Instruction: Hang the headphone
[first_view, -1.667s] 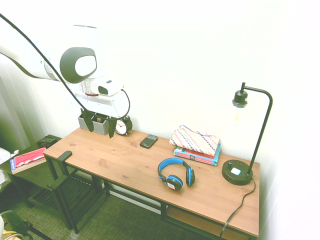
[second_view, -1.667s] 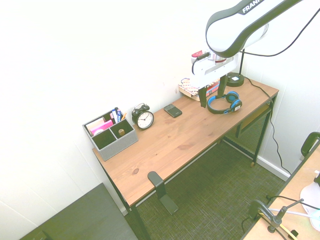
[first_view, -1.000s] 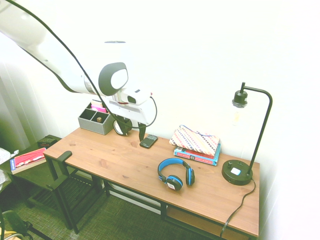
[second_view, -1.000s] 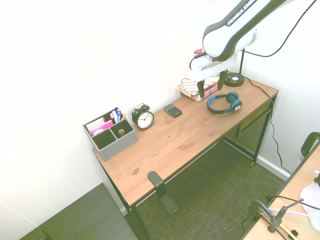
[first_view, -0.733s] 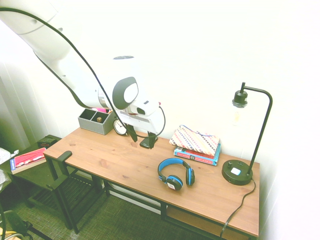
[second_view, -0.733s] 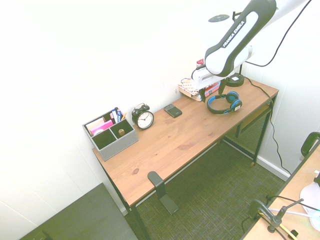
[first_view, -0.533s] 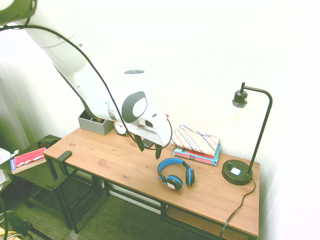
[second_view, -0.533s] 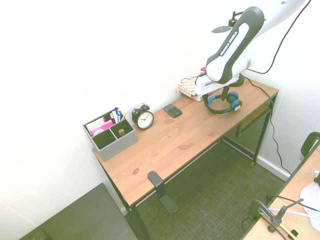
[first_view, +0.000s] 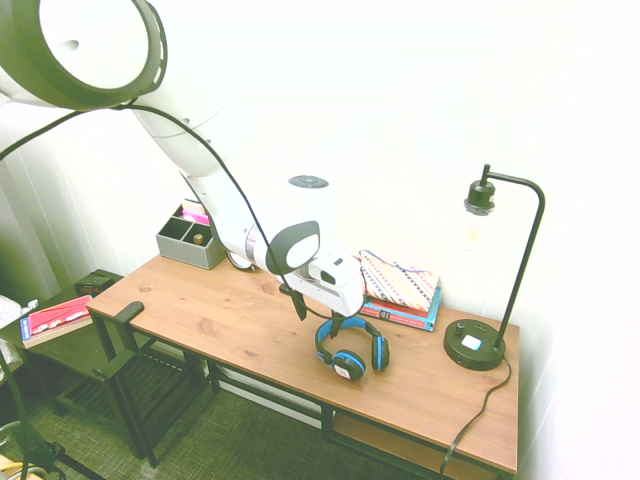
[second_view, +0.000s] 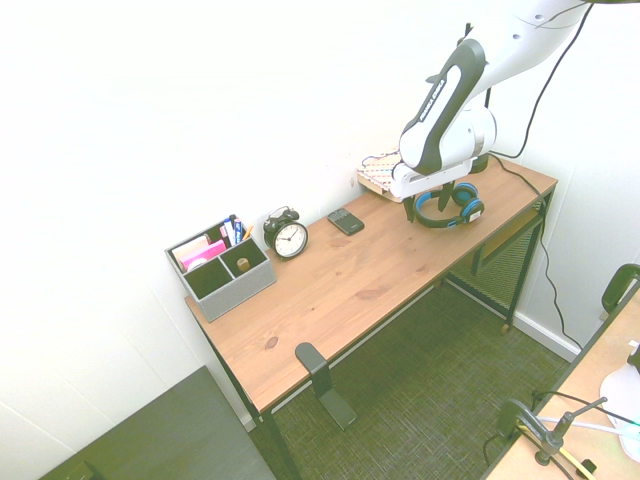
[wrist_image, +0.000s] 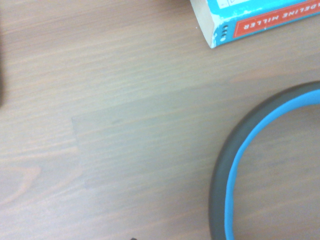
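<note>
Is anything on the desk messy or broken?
Nothing looks broken or spilled. The headphone lies flat on the desk instead of hanging, and a patterned cloth is draped loosely over the books. The gripper hovers beside the headphone with open jaws.

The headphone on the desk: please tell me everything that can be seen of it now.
The headphone has a dark headband with a bright blue inner lining and two round black ear cups with blue caps. It looks like plastic with soft padding. It lies flat on the wooden desk, near the front edge, in front of the stacked books and beside the lamp base. The pincer hangs open over its headband; contact cannot be seen. The wrist view shows the band's curve on bare wood.
</note>
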